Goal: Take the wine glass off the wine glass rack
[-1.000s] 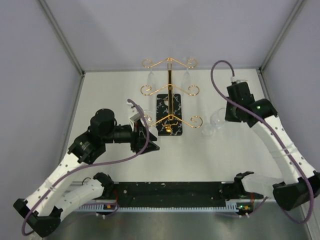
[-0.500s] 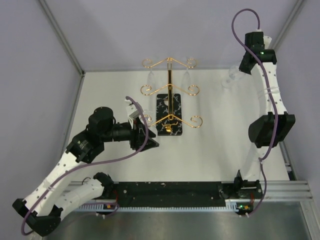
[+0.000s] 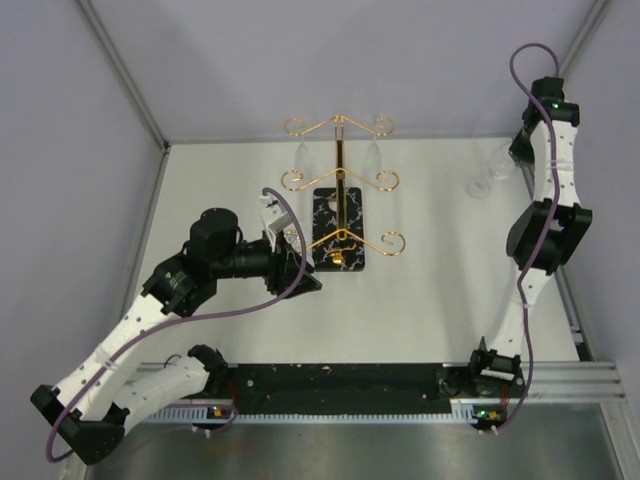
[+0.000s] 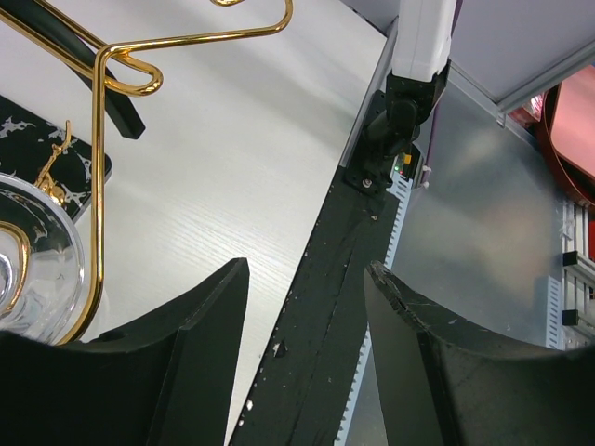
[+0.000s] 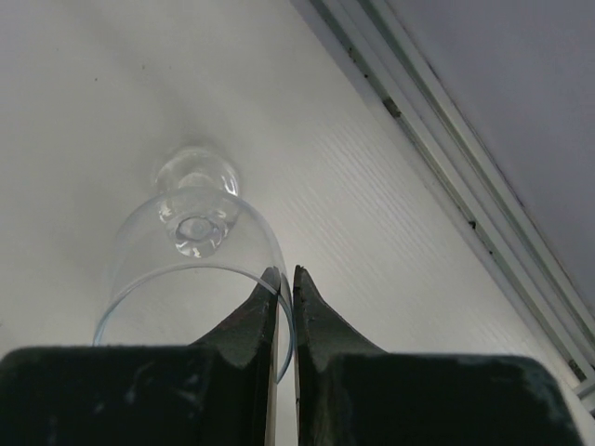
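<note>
Clear wine glass [image 5: 191, 228], rim pinched by the right hand [image 5: 285, 297], at the far right of the desk [image 3: 430, 300], well apart from the wine glass rack [image 3: 338, 200]; removal looks done, release pending. Left hand [image 4: 305, 279] waits spread beside the rack.

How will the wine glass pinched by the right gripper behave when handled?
Probably fragile: the right gripper pinches only the thin rim of the wine glass. Likely slippery, being smooth clear glass. Its round bowl may roll if laid sideways.
</note>
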You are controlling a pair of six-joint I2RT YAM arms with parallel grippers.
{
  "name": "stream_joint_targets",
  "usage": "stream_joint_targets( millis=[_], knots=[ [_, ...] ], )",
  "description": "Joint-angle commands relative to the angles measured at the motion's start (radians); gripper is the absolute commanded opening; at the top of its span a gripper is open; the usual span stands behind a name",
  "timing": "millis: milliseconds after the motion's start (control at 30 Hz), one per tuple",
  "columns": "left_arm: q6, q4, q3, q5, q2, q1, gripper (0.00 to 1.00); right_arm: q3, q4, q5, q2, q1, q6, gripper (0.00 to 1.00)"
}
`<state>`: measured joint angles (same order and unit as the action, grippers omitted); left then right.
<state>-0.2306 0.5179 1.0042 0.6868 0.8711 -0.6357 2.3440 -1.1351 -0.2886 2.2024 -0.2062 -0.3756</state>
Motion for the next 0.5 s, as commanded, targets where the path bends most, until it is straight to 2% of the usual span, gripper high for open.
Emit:
stream_joint_targets(
  millis=[0, 467],
  knots=[
    [0.002, -0.03, 0.01, -0.004, -0.004, 0.002, 0.58, 0.057, 0.024, 0.028, -0.027, 0.001, 0.001, 0.0],
    [0.007, -0.022, 0.01, 0.01, 0.009, 0.002, 0.58, 0.066, 0.023, -0.029, -0.05, 0.019, 0.04, 0.0]
  ],
)
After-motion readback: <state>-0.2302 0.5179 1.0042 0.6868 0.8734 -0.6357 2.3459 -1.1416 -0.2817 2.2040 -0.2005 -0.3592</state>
